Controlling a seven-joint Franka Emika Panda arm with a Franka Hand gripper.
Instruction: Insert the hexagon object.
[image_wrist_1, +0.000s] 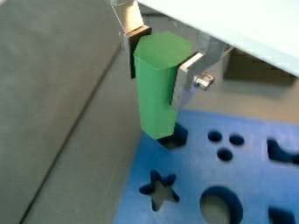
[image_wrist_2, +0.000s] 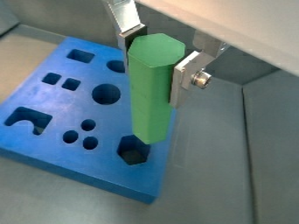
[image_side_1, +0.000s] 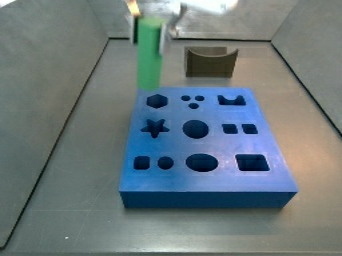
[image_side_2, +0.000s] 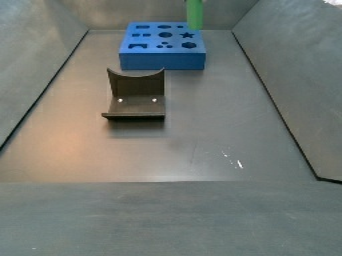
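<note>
My gripper (image_wrist_1: 163, 52) is shut on the hexagon object (image_wrist_1: 160, 87), a long bright green peg, and holds it upright by its upper end between the silver fingers (image_wrist_2: 186, 72). It shows in both wrist views (image_wrist_2: 153, 87). The peg's lower end hangs just over the hexagonal hole (image_wrist_2: 132, 152) at a corner of the blue block (image_wrist_2: 65, 109). I cannot tell whether it touches the rim. In both side views the peg (image_side_1: 148, 60) (image_side_2: 195, 12) stands above the blue block (image_side_1: 201, 190). The gripper (image_side_1: 158, 8) is blurred at the picture's top edge.
The blue block (image_side_2: 160, 56) has several other holes, among them a star (image_wrist_1: 159, 187), circles and squares. A dark grey curved block (image_side_1: 207, 62) (image_side_2: 135, 95) stands on the grey floor apart from the blue block. Grey walls enclose the floor.
</note>
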